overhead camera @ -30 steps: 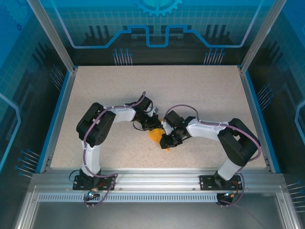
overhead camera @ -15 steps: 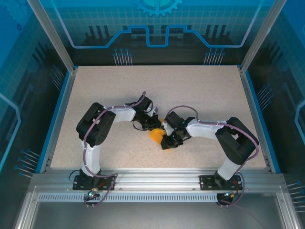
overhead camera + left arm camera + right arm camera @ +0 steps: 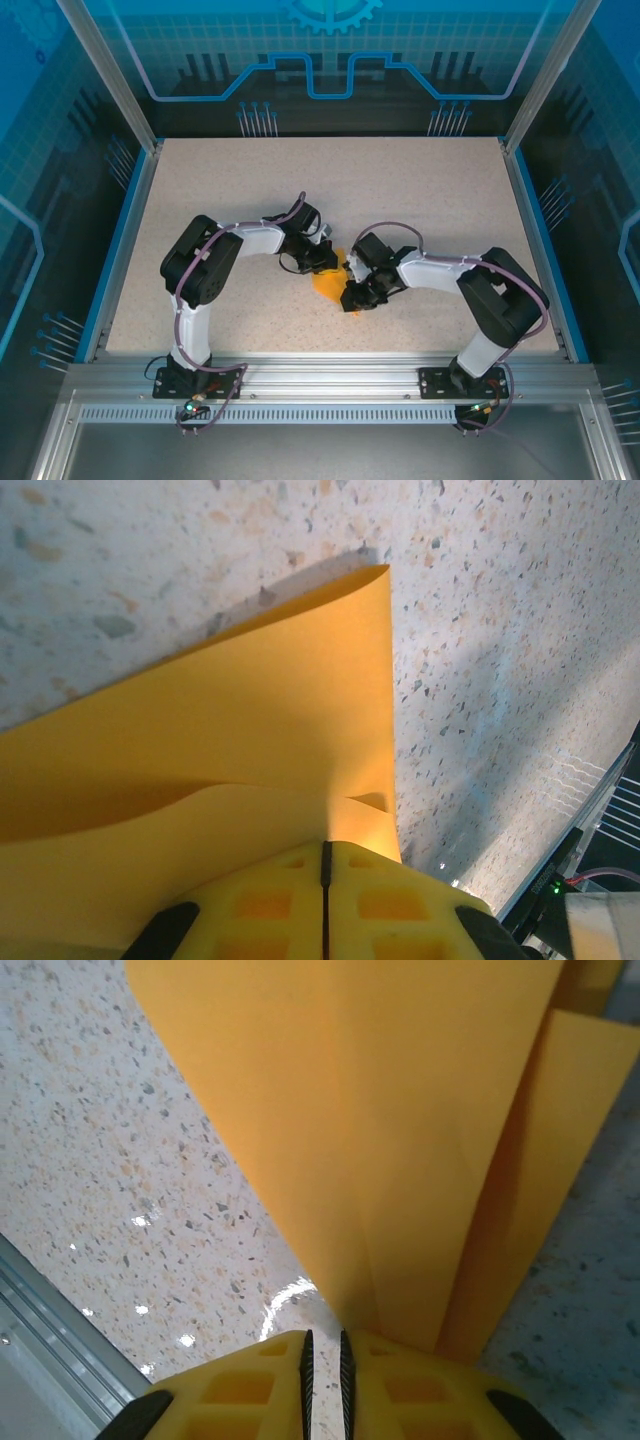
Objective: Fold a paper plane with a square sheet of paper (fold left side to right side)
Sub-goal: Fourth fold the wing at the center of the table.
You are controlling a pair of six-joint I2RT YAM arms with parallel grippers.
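Note:
The square sheet of paper (image 3: pixel 326 284) is bright orange and lies partly folded at the table's middle, between both grippers. My left gripper (image 3: pixel 322 264) is at its far edge. In the left wrist view its jaws (image 3: pixel 325 846) are closed tight at the paper (image 3: pixel 250 710), and a raised layer curls up from their tip. My right gripper (image 3: pixel 352 297) is at the sheet's near right corner. In the right wrist view a narrow slit stays between its jaws (image 3: pixel 323 1338), with bare table showing through. The paper's (image 3: pixel 400 1110) creased edge meets the right fingertip (image 3: pixel 385 1345).
The speckled beige table (image 3: pixel 420 190) has a raised blue rim (image 3: pixel 535 250) on both sides. An aluminium rail (image 3: pixel 330 375) runs along the near edge, where the arm bases sit. Blue glass walls close in the cell.
The right arm's wrist and forearm have shifted slightly over the sheet. The left arm and the paper stay where they were.

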